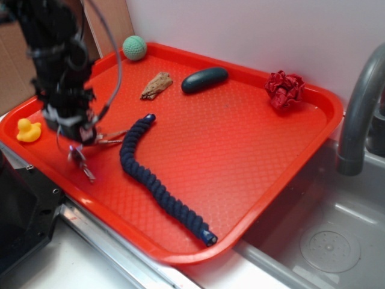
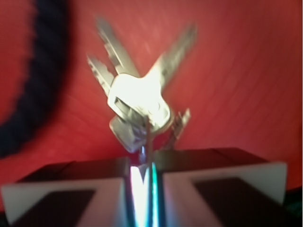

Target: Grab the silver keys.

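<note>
On the tray (image 1: 313, 129), the rope (image 1: 157, 180) runs from centre toward five o'clock. The keys (image 1: 81, 159) lie at its nine o'clock, the duck (image 1: 28, 130) farther that way. The ball (image 1: 134, 47) sits at twelve.

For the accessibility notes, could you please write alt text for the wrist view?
A blurred close-up shows the silver keys fanned out just beyond the gripper, whose jaws are closed together on the wire ring. Behind them is the red tray, with a dark blue braided rope curving along the left edge.
</note>
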Tool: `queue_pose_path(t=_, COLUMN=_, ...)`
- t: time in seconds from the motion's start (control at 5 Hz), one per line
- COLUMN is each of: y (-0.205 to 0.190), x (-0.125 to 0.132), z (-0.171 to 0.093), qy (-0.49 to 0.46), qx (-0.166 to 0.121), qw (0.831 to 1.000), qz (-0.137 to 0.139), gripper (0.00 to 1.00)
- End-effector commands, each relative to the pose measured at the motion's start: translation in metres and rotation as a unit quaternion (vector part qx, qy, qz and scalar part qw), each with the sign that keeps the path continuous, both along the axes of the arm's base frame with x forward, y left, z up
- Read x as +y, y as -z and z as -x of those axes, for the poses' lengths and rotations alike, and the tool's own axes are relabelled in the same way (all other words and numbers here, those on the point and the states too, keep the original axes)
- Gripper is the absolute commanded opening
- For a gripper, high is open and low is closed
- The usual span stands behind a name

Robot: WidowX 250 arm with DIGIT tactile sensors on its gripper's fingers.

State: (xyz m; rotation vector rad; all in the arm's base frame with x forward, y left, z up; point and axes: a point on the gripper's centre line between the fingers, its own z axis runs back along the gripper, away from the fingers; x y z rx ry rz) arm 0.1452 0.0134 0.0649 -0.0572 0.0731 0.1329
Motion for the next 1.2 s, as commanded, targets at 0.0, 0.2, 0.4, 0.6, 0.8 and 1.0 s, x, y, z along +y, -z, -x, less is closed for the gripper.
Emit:
queue_pose_path(t=0.0, y=-0.104, x=0.011, z=-0.052, qy=0.109, qx=-0.077, qw=0.991, qz=0.020, gripper=0.00)
queue_pose_path(t=0.2, y=-0.129, x=0.015, z=-0.067, qy=0.112, qx=-0.080, qw=0.990, qz=0.013, gripper=0.00)
queue_pose_path(t=0.4, y=-0.141, x=0.018, z=-0.081, qy=0.123, qx=-0.086, qw=0.988, qz=0.024, gripper=0.00)
queue_pose_path(t=0.6, y=-0.138, x=0.005, z=-0.095, qy=0.155, qx=-0.068, qw=0.985, qz=0.029, gripper=0.00)
queue_pose_path(t=0.8, y=-0.131, x=-0.006, z=-0.100, qy=0.176, qx=-0.049, qw=0.983, qz=0.016, gripper=0.00)
queue_pose_path(t=1.0, y=-0.128, x=-0.011, z=-0.099, qy=0.170, qx=-0.051, qw=0.984, qz=0.004, gripper=0.00)
